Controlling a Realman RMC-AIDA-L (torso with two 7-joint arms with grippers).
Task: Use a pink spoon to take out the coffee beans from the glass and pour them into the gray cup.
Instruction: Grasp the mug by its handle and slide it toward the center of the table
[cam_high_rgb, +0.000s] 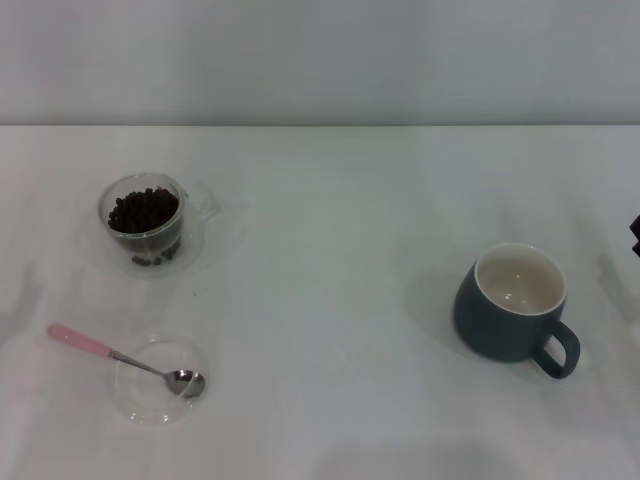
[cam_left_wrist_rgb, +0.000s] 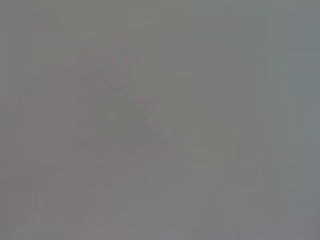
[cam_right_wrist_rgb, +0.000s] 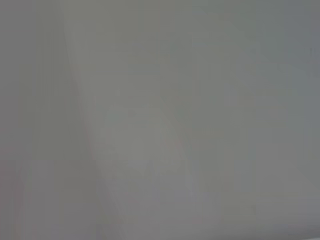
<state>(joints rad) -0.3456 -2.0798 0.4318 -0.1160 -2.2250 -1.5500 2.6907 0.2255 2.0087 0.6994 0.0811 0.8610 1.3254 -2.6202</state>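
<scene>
Both arms apparently moving offscreen.

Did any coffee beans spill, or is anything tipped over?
Nothing stands out. The beans are all inside the upright glass, the gray cup stands upright, and the pink spoon rests with its bowl in a clear dish.

The counter (cam_high_rgb: 330, 230) was covered with a smooth, matt white surface, the glass (cam_high_rgb: 150, 220) and the shallow dish (cam_high_rgb: 140, 385) were clear and glossy, the pink spoon (cam_high_rgb: 125, 358) had a matt handle and a shiny metal bowl, and the gray cup (cam_high_rgb: 510, 305) looked like smooth ceramic with a soft sheen.
</scene>
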